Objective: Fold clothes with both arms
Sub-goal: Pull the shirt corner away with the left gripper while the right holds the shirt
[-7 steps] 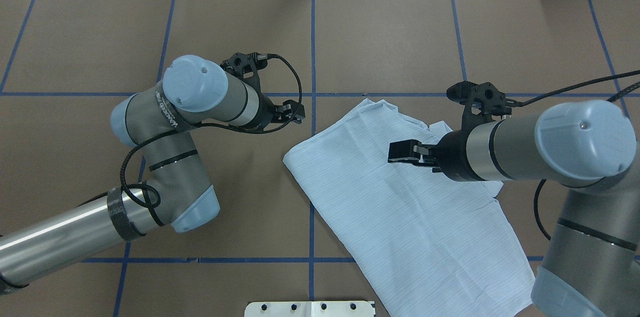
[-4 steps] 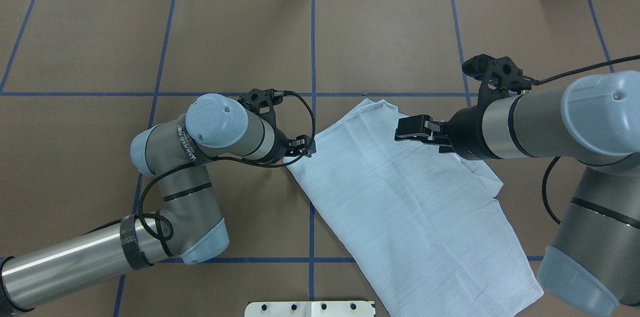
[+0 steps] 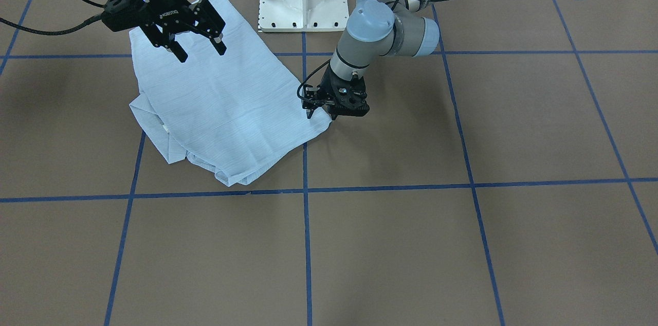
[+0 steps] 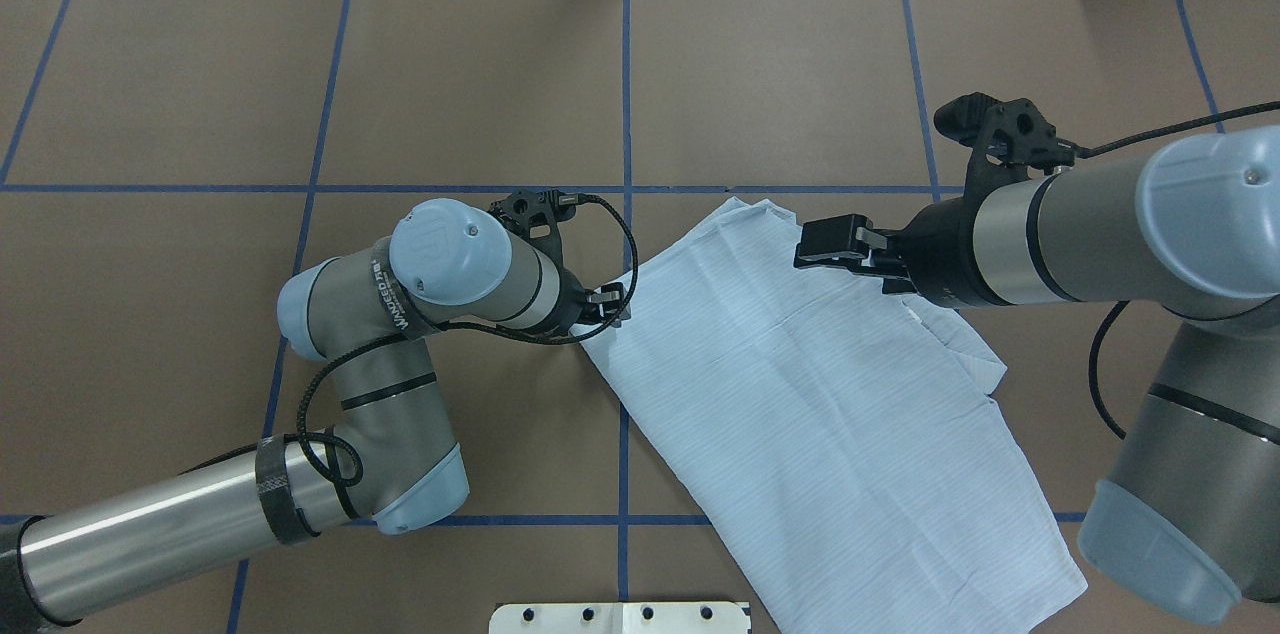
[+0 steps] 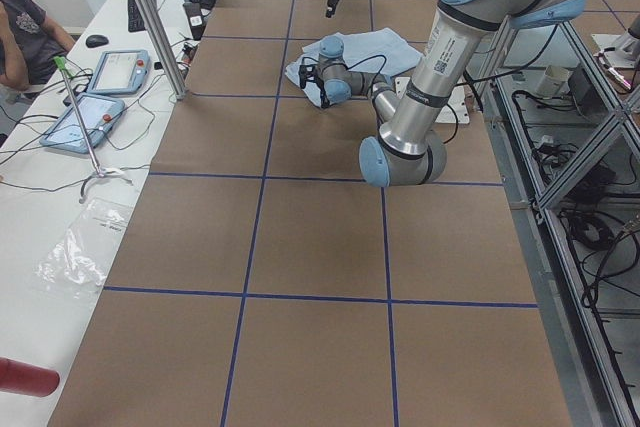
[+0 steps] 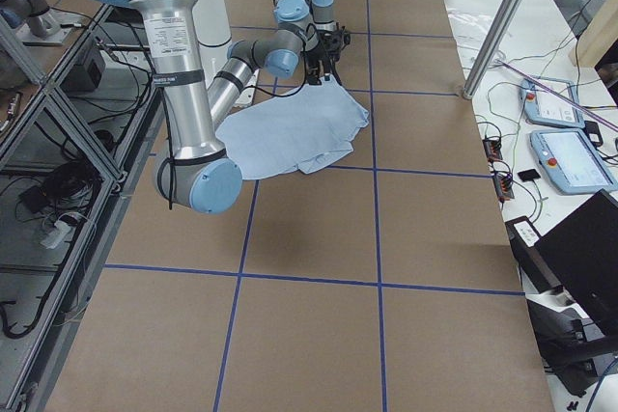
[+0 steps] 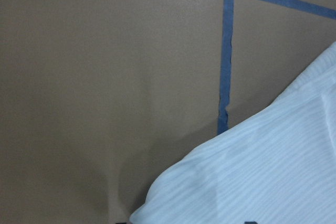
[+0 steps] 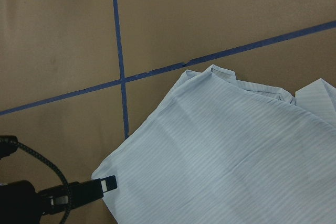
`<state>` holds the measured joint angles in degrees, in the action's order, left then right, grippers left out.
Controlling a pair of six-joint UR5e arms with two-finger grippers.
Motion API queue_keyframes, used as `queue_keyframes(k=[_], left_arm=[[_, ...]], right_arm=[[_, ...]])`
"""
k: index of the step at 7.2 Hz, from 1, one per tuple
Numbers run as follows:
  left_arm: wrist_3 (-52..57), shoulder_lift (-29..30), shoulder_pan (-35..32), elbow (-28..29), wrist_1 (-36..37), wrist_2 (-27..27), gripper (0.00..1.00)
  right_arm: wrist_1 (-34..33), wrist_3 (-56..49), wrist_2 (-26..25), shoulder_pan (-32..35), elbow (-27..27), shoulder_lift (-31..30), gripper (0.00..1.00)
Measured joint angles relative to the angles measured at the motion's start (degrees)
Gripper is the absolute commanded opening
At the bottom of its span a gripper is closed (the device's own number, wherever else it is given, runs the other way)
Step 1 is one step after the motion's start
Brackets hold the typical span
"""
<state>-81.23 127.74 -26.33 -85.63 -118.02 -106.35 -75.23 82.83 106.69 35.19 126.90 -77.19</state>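
**Shirt part-folded, at least 1 fold to go**

The shirt [image 4: 800, 394] lies flat on the table [image 4: 800, 64], on my right half, set at a slant to the blue grid. It's already down to 1 long panel. No sleeve hangs loose, and stacked edges show along the side far from my base, so I judge the side folds done. It's still too long for a finished bundle, so prob. 1 or 2 cross folds are left.

My left gripper [image 3: 321, 115] is down at table level on the panel's left corner, approx. on the centre grid line. Jaws look parted w/ the corner at the tips, and I see no pinch yet. My right gripper [image 3: 202, 53] hangs above the cloth near the opposite edge, jaws wide, holding nothing, clear of the fabric.

So I read this as the start of the next fold: both corners still need grabbing, then lift, carry over, lay down.
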Motion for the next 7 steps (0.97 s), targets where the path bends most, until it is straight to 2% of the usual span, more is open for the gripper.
queue_keyframes(k=[3, 5, 7], left_arm=[[0.0, 0.3, 0.0, 0.9, -0.1, -0.1, 0.35], [0.0, 0.5, 0.0, 0.7, 0.1, -0.2, 0.0], [0.0, 0.6, 0.0, 0.4, 0.1, -0.5, 0.0]], right_arm=[[0.0, 0.0, 0.0, 0.1, -0.1, 0.0, 1.0], [0.0, 0.0, 0.1, 0.1, 0.0, -0.1, 1.0], [-0.1, 0.0, 0.1, 0.2, 0.0, -0.1, 1.0]])
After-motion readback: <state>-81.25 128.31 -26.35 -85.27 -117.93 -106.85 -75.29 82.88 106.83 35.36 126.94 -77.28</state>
